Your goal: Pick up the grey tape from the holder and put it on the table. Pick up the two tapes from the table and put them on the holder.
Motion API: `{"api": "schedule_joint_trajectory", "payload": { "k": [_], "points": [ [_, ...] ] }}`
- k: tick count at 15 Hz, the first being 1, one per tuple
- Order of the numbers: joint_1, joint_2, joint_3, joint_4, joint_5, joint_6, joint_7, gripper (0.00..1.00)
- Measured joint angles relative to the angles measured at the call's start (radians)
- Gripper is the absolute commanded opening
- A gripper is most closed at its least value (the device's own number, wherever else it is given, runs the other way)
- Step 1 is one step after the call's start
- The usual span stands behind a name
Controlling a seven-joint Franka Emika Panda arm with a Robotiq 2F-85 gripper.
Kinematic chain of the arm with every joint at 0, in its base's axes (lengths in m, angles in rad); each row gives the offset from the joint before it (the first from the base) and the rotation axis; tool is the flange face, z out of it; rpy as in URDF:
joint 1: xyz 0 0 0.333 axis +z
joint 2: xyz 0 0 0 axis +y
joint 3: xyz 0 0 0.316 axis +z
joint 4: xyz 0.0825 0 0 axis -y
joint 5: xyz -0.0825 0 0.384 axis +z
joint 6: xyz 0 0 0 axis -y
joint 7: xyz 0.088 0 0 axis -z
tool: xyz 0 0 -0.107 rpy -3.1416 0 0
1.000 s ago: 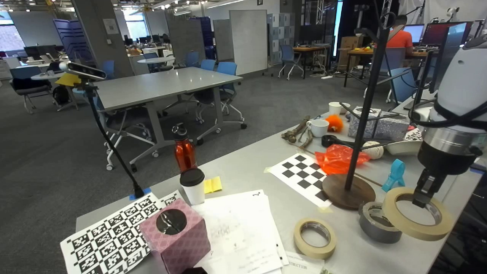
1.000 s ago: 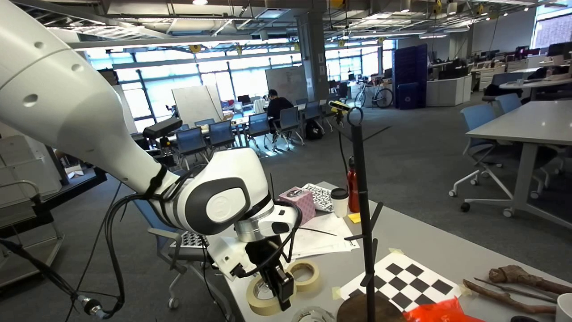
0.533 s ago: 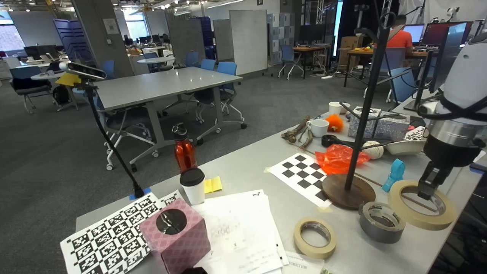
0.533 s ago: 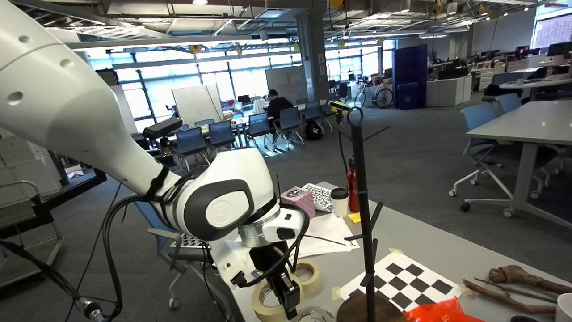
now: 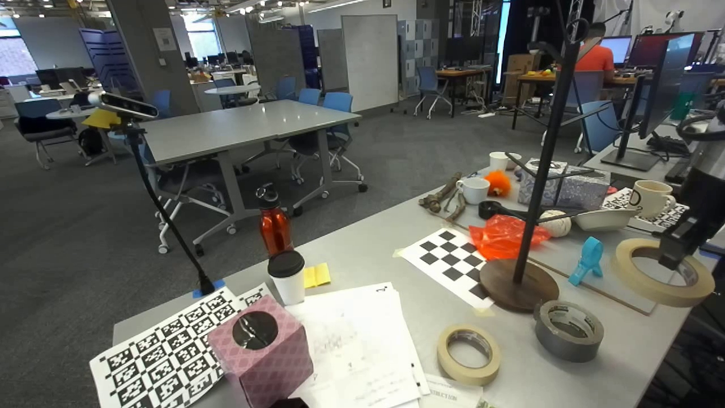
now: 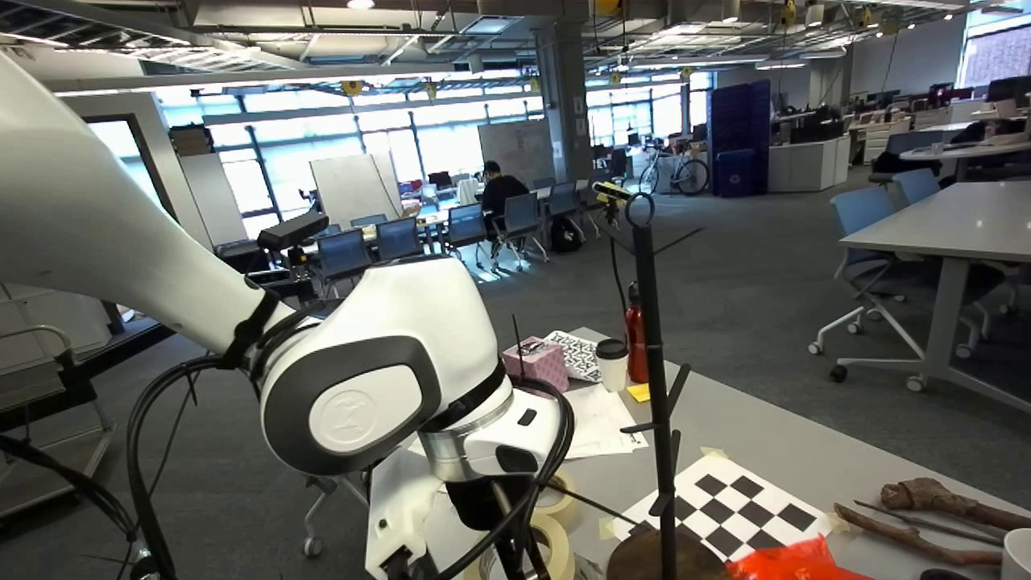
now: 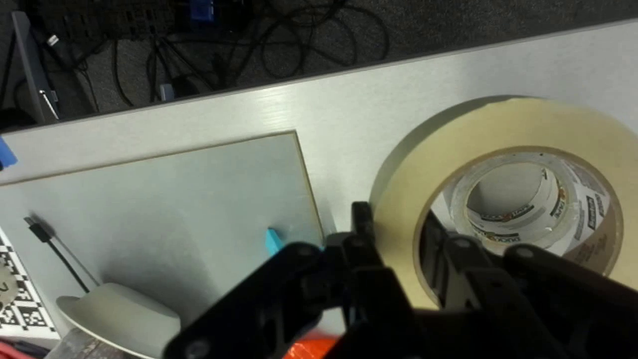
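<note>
In an exterior view, the duct tape (image 5: 566, 344) lies on the table (image 5: 529, 374) before the holder (image 5: 542, 175), right of the loose roll (image 5: 467, 374), left of the raised roll (image 5: 656, 291).

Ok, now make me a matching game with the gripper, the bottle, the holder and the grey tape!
Column one:
1. Gripper
2. Grey tape
3. Holder
4. Bottle

Column two:
A. tall, black and brown
B. red
C. closed on a cream tape
D. lying flat on the table

Right pairs: 1-C, 2-D, 3-A, 4-B
</note>
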Motion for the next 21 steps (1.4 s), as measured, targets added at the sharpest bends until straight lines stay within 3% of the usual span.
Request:
{"api": "schedule_joint_trajectory", "payload": {
  "k": [7, 8, 13, 14, 21],
  "points": [
    [-0.026, -0.083, -0.035, -0.067, 0.297, 0.171, -0.177, 0.06],
    [-0.025, -0.087, -0.036, -0.067, 0.340, 0.192, -0.202, 0.26],
    [-0.022, -0.089, -0.038, -0.067, 0.412, 0.228, -0.235, 0.26],
    [-0.022, -0.089, -0.038, -0.067, 0.412, 0.228, -0.235, 0.06],
    [-0.037, -0.090, -0.035, -0.061, 0.402, 0.227, -0.225, 0.06]
  ]
}}
